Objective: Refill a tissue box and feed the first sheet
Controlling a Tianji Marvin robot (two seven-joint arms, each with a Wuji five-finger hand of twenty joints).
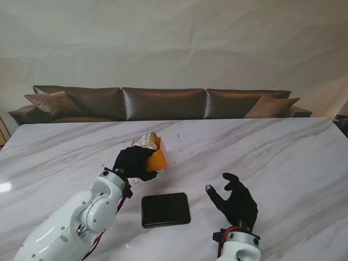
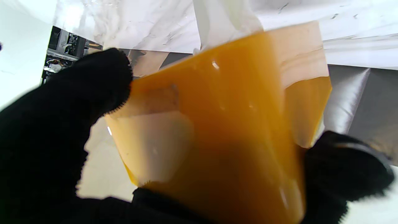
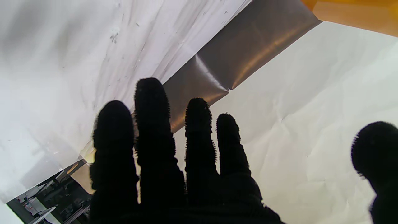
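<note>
Refilling has begun, as I judge it: the left hand (image 1: 134,162) is closed around the orange tissue box, with a white-and-gold tissue pack at its far side, and holds it lifted and tilted over the marble table (image 1: 283,157), at about 11 o'clock from the flat black thing (image 1: 166,210). In the left wrist view the fingers (image 2: 96,81) press the glossy orange box (image 2: 224,130) from both sides, and some white material (image 2: 224,18) shows at its far end; I cannot tell if this is a sheet or part of the wrapping.

The right hand (image 1: 235,201) holds nothing. Its fingers (image 3: 152,124) are straight and spread, with the thumb well apart, and it hovers at about 3 o'clock from the black thing, near to it but not touching.

The flat black thing lies on the table, nearer to me than the pack, between the two arms. It is not the tissue box; it may be a lid or a tray.

The next move, I think, calls for getting the pack seated in the orange box, and for the free hand to steady or open the box. The slippery wrapper may slide in the grasp.

By count: one pack, one orange box, one flat black thing, two hands, one sofa (image 1: 163,103) at 12 o'clock behind the table
</note>
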